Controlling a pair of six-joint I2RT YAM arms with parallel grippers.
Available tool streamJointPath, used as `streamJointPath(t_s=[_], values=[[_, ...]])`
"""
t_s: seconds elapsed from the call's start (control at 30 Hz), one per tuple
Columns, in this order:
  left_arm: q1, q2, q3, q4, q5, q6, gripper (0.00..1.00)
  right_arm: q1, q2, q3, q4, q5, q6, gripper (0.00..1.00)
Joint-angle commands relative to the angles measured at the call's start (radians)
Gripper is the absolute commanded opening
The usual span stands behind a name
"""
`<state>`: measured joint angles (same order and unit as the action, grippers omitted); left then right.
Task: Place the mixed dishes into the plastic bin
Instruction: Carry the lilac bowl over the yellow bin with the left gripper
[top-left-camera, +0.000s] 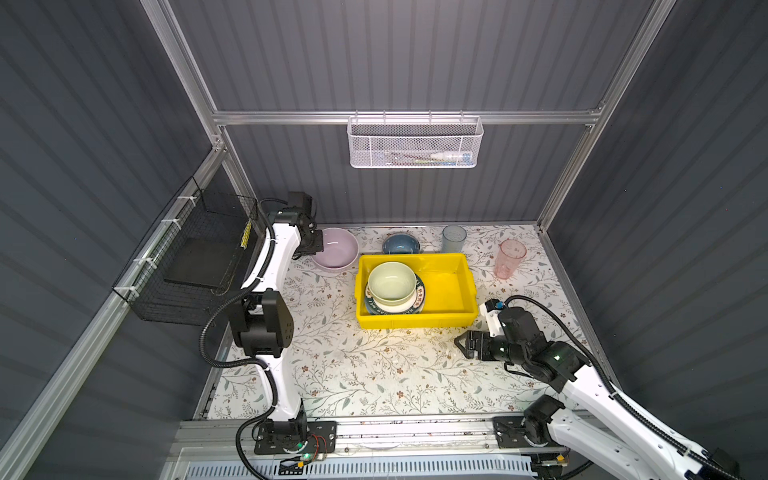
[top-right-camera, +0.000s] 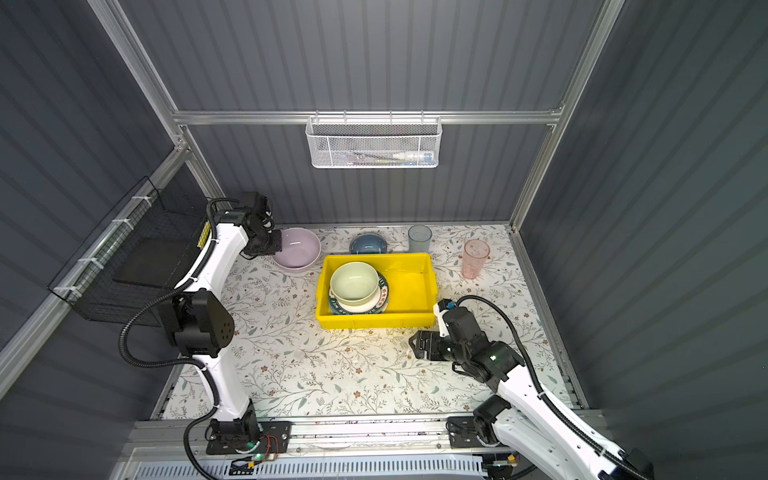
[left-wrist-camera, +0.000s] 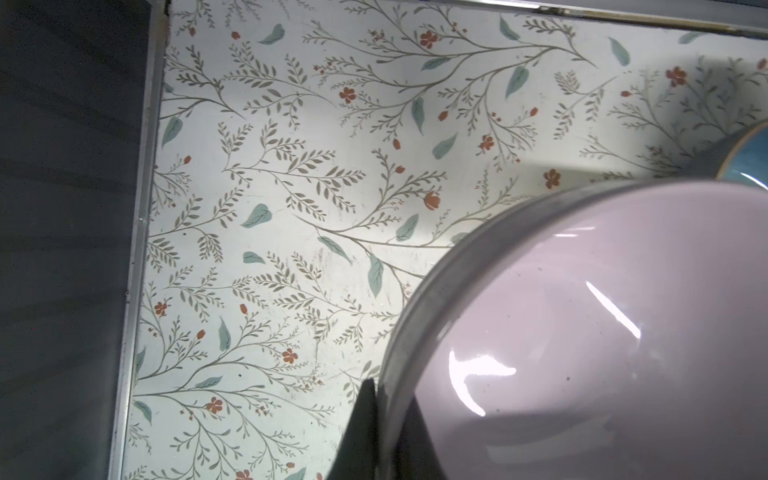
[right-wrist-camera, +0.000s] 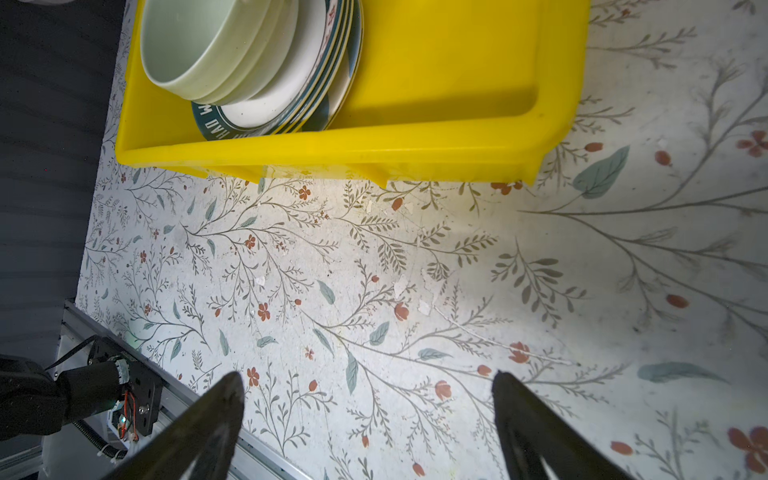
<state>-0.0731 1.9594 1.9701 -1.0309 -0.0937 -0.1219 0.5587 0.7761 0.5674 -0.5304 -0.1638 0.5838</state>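
My left gripper (top-left-camera: 316, 245) (left-wrist-camera: 388, 392) is shut on the rim of the lilac bowl (top-left-camera: 337, 249) (top-right-camera: 298, 247) (left-wrist-camera: 582, 332) at the back left of the table, one finger inside and one outside. The yellow plastic bin (top-left-camera: 415, 322) (top-right-camera: 374, 322) (right-wrist-camera: 374, 141) holds a pale green bowl (top-left-camera: 392, 282) (right-wrist-camera: 199, 45) on stacked plates (top-left-camera: 376, 309) (right-wrist-camera: 216, 124). Behind the bin stand a blue bowl (top-left-camera: 401, 244) (left-wrist-camera: 748, 162) and a blue tumbler (top-left-camera: 454, 239). A pink tumbler (top-left-camera: 509, 258) stands to the bin's right. My right gripper (top-left-camera: 459, 343) (right-wrist-camera: 369, 378) hangs open and empty near the bin's front right corner.
A white mesh basket (top-left-camera: 415, 143) hangs on the back wall. A black wire basket (top-left-camera: 195, 257) is fixed to the left wall beside the left arm. Grey walls and aluminium rails close in the floral tabletop (top-left-camera: 374, 374).
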Motion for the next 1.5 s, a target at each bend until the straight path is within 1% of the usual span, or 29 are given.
streamJointPath(t_s=[0.0,0.13,0.33,0.6,0.87,1.03,1.13,1.27,1.47], values=[[-0.004,-0.086,0.073,-0.049,0.141,0.013,0.0,0.005,0.004,0.01,0.009,-0.014,0.009,0.94],[-0.014,-0.08,0.118,-0.125,0.259,0.02,0.0,0.005,0.009,0.012,0.02,-0.014,0.011,0.94],[-0.08,-0.086,0.151,-0.176,0.291,0.033,0.0,0.005,0.034,0.014,0.048,-0.026,0.018,0.94],[-0.212,-0.022,0.244,-0.248,0.276,0.041,0.0,0.012,0.056,0.017,0.066,-0.033,0.022,0.94],[-0.283,0.025,0.262,-0.239,0.251,0.011,0.0,0.014,0.047,-0.002,0.076,-0.027,0.031,0.94],[-0.351,0.079,0.314,-0.25,0.193,0.002,0.0,0.017,0.052,-0.005,0.084,-0.027,0.036,0.94],[-0.381,0.11,0.349,-0.27,0.118,-0.008,0.0,0.018,0.048,-0.008,0.082,-0.027,0.037,0.94],[-0.402,0.133,0.356,-0.274,0.099,-0.008,0.0,0.019,0.043,-0.014,0.08,-0.023,0.037,0.94],[-0.41,0.14,0.318,-0.243,0.083,-0.015,0.0,0.019,0.042,-0.019,0.083,-0.023,0.04,0.94]])
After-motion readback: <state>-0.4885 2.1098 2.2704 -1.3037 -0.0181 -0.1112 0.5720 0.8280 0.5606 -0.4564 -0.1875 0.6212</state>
